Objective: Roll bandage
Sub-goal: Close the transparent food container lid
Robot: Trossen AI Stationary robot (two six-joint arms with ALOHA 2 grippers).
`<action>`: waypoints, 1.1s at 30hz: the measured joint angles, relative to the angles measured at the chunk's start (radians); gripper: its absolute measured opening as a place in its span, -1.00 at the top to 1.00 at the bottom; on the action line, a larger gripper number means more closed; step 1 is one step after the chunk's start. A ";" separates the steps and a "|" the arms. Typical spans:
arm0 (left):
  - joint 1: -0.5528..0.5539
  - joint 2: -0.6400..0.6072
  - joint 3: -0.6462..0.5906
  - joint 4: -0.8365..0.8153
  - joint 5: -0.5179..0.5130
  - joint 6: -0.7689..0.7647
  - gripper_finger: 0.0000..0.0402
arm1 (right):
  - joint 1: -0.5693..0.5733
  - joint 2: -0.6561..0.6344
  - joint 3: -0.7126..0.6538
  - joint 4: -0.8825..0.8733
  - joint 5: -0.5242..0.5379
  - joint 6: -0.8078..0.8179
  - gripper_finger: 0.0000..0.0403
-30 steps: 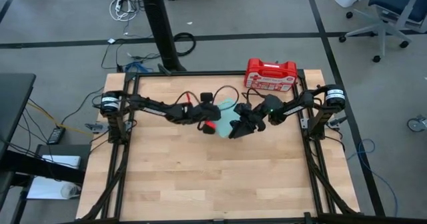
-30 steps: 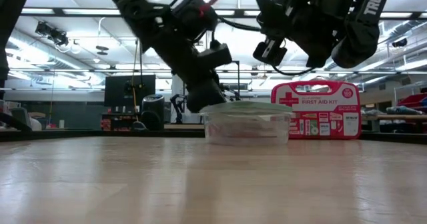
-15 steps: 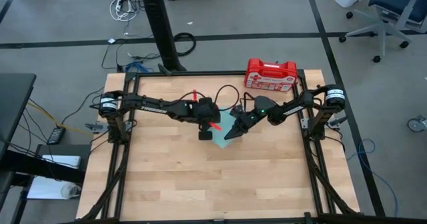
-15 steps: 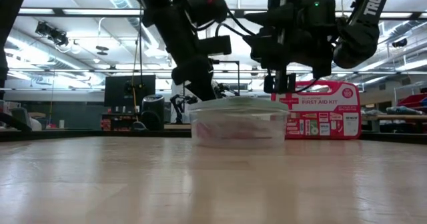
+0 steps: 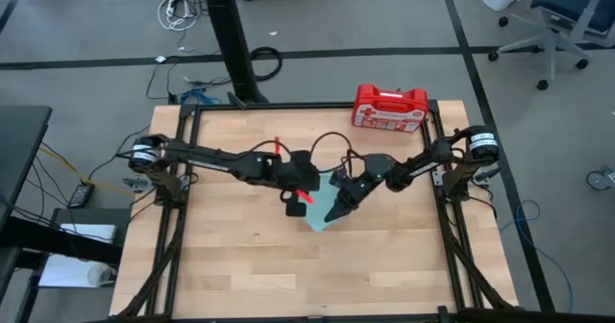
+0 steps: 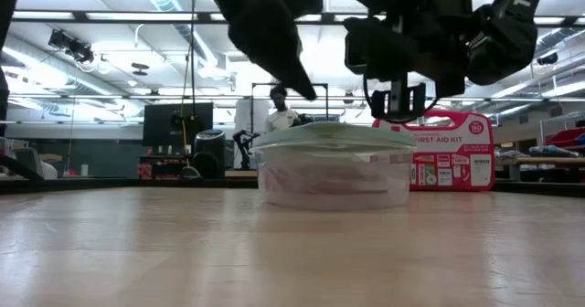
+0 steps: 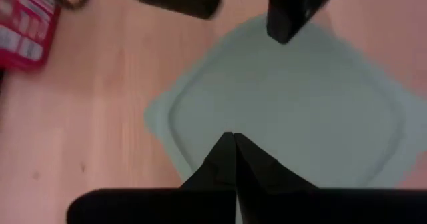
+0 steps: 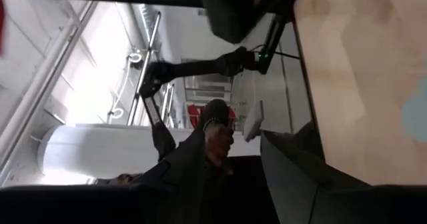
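High view: container (image 5: 322,217) now nearer, grippers (image 5: 294,206) following

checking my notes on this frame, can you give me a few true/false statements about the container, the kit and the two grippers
1. The clear container has its pale green lid on. True.
2. The first-aid kit sits at the table's near edge, beside the left arm's base. False: it lies at the far edge, on the right arm's side.
3. The left gripper is shut, above the lid. True.
4. The right gripper holds a red strip. False: its fingers stand apart with nothing between them.
5. A loose red roll lies on the bare wood. False: none shows there.
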 joint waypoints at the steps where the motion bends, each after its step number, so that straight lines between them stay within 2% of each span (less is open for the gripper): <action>1: -0.007 -0.012 -0.004 0.008 0.003 0.000 1.00 | 0.010 0.000 0.001 0.001 0.008 -0.008 0.26; 5: -0.045 -0.085 -0.074 0.116 0.042 0.005 1.00 | 0.041 0.000 0.008 0.016 0.058 -0.039 0.26; 11: -0.088 -0.204 -0.304 0.306 0.034 -0.009 1.00 | 0.093 -0.001 0.009 0.110 0.189 -0.028 0.26; 16: -0.081 -0.241 -0.437 0.427 0.004 -0.072 1.00 | 0.135 0.000 0.042 0.021 0.295 -0.016 0.26; 24: -0.068 -0.237 -0.466 0.385 0.001 -0.058 1.00 | 0.181 0.000 0.152 -0.215 0.331 -0.034 0.26; 29: -0.071 -0.230 -0.466 0.322 -0.001 -0.119 1.00 | 0.183 0.000 0.154 -0.275 0.337 -0.005 0.26; 33: -0.082 -0.230 -0.466 0.305 -0.002 -0.138 1.00 | 0.184 0.000 0.153 -0.258 0.323 -0.005 0.26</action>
